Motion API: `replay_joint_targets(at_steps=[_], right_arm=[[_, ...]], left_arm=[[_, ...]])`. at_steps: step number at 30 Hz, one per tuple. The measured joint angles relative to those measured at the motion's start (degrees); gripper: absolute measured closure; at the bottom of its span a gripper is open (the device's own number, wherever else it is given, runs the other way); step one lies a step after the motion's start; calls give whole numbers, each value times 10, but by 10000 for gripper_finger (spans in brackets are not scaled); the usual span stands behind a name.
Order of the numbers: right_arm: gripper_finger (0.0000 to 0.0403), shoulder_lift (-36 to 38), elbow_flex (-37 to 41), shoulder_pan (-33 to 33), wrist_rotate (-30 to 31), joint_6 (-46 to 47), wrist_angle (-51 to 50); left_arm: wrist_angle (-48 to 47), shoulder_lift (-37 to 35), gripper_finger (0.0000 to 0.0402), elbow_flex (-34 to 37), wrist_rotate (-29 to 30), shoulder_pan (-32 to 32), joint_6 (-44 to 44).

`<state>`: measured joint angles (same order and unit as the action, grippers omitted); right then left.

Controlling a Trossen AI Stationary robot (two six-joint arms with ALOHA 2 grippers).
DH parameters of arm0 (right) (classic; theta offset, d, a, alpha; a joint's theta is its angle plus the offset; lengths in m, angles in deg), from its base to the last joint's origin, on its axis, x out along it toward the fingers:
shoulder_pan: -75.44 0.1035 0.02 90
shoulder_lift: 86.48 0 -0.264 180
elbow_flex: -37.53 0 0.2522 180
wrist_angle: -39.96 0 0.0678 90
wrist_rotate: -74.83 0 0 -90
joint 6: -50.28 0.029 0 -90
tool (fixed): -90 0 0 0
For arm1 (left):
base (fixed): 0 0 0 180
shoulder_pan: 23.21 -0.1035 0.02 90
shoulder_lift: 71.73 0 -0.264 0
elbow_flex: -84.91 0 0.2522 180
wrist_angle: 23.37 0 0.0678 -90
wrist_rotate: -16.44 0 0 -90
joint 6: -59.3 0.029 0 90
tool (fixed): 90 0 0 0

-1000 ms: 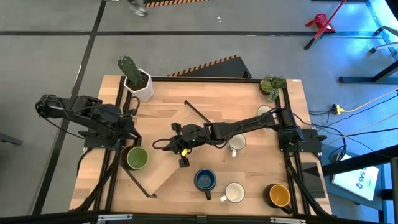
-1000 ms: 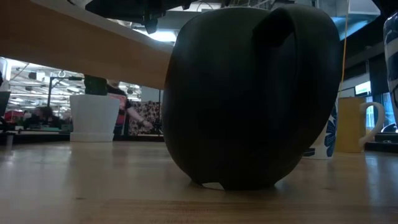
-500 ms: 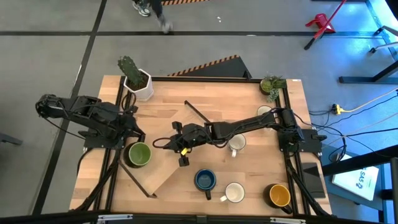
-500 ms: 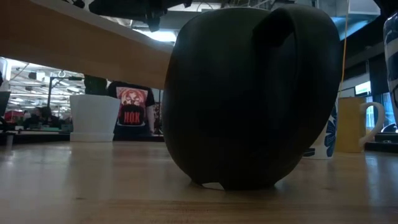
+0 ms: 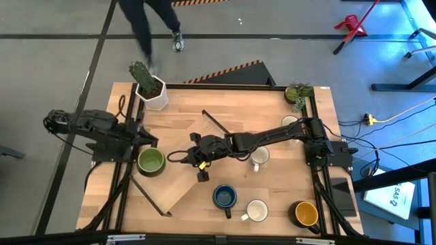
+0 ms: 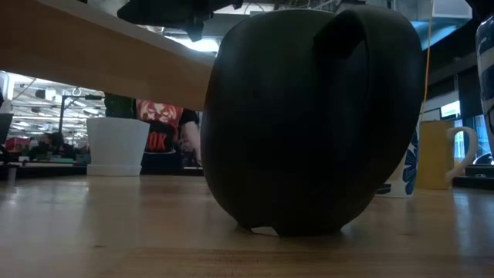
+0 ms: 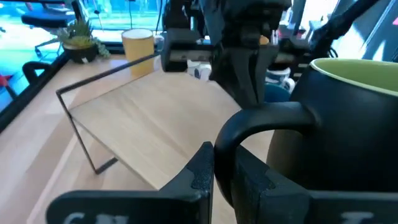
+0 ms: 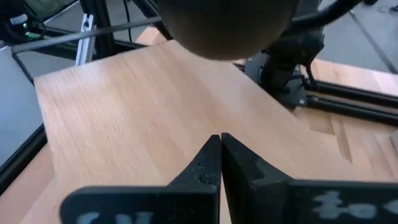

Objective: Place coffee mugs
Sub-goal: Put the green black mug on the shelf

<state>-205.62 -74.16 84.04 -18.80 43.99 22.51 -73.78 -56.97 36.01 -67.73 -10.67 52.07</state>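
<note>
Nearest my side of the surface (image 5: 204,122), along the near edge, I see the yellow-orange mug (image 5: 306,214) at the right corner, the cream mug (image 5: 257,211) just left of it, and the dark blue mug (image 5: 224,197) left again, all standing upright and apart from one another. The low view is almost filled by one dark mug (image 6: 309,116) close to the lens, its handle toward the camera.

Further in, on the left, my left gripper (image 5: 144,141) is pinched narrow on the handle of the green mug (image 5: 151,162); the wrist view shows both fingers closed around that handle. The green mug is held in the air above the left side of the surface, upright.

At the middle, my right gripper (image 5: 193,144) reaches across from the right side, its fingers pressed together on nothing. A white mug (image 5: 259,158) stands just beside that arm, and a second white mug (image 5: 290,122) stands near the right arm's base.

At the far edge I see the cactus pot (image 5: 151,89) on the left corner and a small green plant (image 5: 298,92) on the right. Beyond the surface, a person (image 5: 146,20) walks across the floor.
</note>
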Motion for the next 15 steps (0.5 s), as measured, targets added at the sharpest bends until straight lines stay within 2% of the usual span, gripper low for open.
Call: replay_joint_targets(at_steps=[7, 11, 15], right_arm=[[403, 2, 0, 0, -2, 6, -9], [403, 2, 0, 0, -11, 15, -9], [403, 2, 0, 0, -11, 15, -8]], left_arm=[[76, -81, 379, 90, -12, 0, -11], [115, -101, 379, 110, -24, 0, -2], [111, -100, 379, 125, -22, 0, -1]])
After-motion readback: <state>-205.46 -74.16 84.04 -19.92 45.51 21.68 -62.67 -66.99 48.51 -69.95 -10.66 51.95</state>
